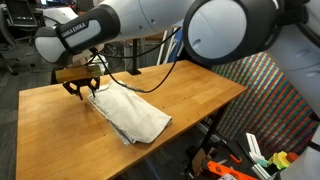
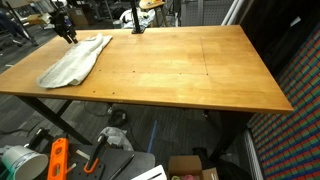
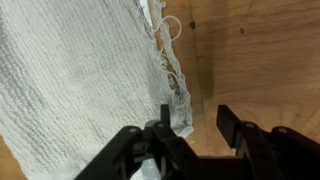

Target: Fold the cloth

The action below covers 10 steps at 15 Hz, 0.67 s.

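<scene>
Surface (image 2: 200,70): wooden; in an exterior view it carries the cloth (image 2: 72,62) near its 10 o'clock corner.
Cloth: off-white and wrinkled, lying folded over into a long, narrow shape. A fold already shows, so I judge the task under way, with one layer lying over another.
End effector (image 1: 84,92): the arm (image 1: 120,25) holds it pointing down at the cloth's 10 o'clock corner. In the wrist view the jaws stand apart, one finger (image 3: 164,128) on the frayed edge and the other over bare wood, with nothing clamped yet.
</scene>
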Each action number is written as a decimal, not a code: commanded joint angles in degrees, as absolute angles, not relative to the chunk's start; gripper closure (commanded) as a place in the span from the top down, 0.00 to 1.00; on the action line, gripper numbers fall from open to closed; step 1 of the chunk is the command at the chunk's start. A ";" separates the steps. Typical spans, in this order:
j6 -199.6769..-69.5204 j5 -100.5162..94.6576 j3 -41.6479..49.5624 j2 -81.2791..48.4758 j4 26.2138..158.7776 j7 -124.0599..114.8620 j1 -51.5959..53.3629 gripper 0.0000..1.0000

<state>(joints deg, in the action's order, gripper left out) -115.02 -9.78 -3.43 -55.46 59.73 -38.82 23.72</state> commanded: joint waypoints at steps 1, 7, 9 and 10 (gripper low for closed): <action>-112.97 -8.87 -1.55 -59.96 52.36 -38.15 24.69 0.79; -112.72 -9.46 -1.94 -62.51 48.68 -38.57 24.05 0.27; -111.62 -8.94 -2.29 -63.00 47.59 -38.35 23.67 0.12; -111.51 -8.83 -2.34 -63.22 47.15 -38.54 23.57 0.10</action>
